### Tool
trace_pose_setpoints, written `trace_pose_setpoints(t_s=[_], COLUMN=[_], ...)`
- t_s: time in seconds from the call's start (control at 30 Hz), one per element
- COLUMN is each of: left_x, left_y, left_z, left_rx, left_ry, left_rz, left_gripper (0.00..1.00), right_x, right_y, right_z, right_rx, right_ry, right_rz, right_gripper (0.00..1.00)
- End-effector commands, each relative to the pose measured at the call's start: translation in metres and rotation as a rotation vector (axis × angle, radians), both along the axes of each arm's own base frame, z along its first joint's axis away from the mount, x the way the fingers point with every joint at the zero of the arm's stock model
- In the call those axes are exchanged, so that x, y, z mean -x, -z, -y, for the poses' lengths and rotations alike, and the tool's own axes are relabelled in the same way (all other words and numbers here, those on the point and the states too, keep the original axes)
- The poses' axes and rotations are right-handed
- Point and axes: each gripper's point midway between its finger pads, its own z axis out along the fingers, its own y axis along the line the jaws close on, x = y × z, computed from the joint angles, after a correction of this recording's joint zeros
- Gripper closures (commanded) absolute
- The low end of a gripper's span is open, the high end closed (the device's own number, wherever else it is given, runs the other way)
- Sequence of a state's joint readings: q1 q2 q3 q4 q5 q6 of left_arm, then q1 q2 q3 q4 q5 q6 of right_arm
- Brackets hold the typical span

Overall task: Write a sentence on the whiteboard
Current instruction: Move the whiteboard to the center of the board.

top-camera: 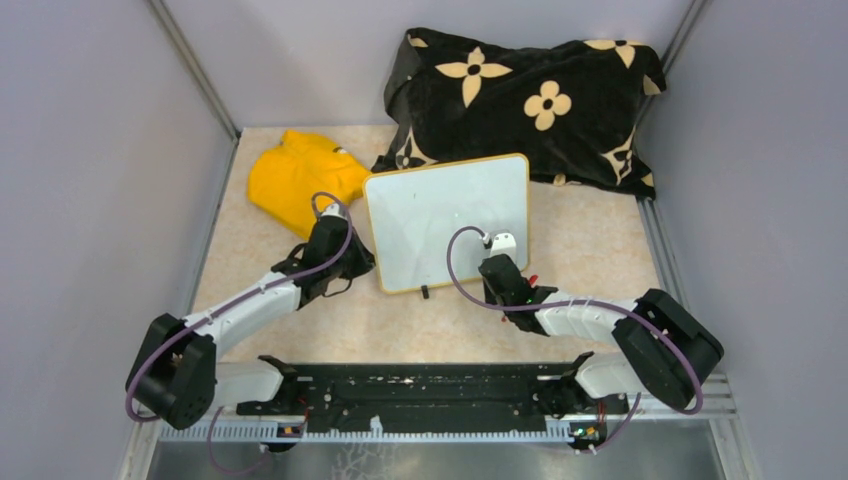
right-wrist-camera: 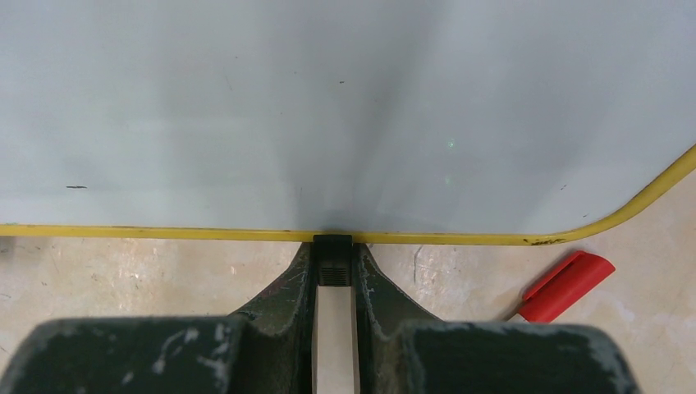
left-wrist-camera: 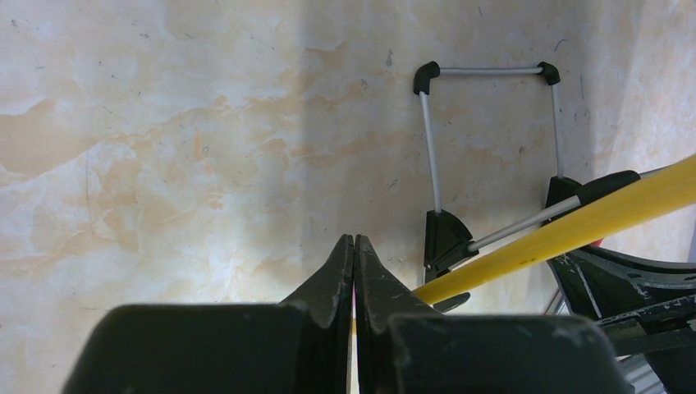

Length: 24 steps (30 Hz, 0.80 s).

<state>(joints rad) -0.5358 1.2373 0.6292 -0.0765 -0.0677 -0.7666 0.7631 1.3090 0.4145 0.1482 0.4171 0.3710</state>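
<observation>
Fingers of the right gripper [right-wrist-camera: 332, 261] nip a black clip [right-wrist-camera: 332, 246] on the near rim of the whiteboard [top-camera: 445, 215]. The left gripper [left-wrist-camera: 354, 246], fingers pressed together, hovers beside its left rim. Board sits mid worktop [top-camera: 600, 250], plain white, yellow-edged. Right wrist shows a red marker [right-wrist-camera: 566, 286]; left wrist alone, a wire stand [left-wrist-camera: 491, 71] underneath.

From above and behind the arms we look down over the whole table [top-camera: 600, 262]. Each wrist camera sits close in: beyond the left gripper [left-wrist-camera: 354, 246] lies table, beyond the right gripper [right-wrist-camera: 334, 258] the whiteboard [right-wrist-camera: 328, 107], which all three views seem to share.
</observation>
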Motion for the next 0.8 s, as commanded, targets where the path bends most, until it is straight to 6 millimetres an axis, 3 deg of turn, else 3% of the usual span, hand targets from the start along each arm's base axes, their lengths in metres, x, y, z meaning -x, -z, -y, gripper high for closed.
trace_pose_setpoints(t_s=[0.0, 0.17, 0.3, 0.4, 0.57, 0.77], left_x=[0.000, 0.001, 0.000, -0.003, -0.010, -0.020], left_y=[-0.011, -0.014, -0.028, -0.051, -0.109, -0.169], left_z=[0.001, -0.017, -0.032, -0.049, -0.072, -0.086], left_rx=[0.015, -0.037, -0.065, -0.103, -0.155, -0.214], left_ry=[-0.019, -0.094, -0.154, -0.213, -0.277, -0.295], left_rz=[0.032, 0.035, 0.066, 0.131, 0.288, 0.456], left_gripper=[0.91, 0.49, 0.27, 0.18, 0.06, 0.03], right_x=[-0.013, -0.011, -0.011, -0.012, -0.017, -0.030], right_y=[-0.028, -0.025, -0.024, -0.023, -0.023, -0.021], right_z=[-0.032, -0.028, -0.025, -0.023, -0.020, -0.016], right_rx=[-0.122, -0.116, -0.113, -0.107, -0.083, -0.037], right_ry=[-0.030, -0.018, -0.003, 0.015, 0.047, 0.117], right_rz=[0.062, 0.058, 0.058, 0.060, 0.067, 0.071], right_gripper=[1.00, 1.00, 1.00, 1.00, 1.00, 1.00])
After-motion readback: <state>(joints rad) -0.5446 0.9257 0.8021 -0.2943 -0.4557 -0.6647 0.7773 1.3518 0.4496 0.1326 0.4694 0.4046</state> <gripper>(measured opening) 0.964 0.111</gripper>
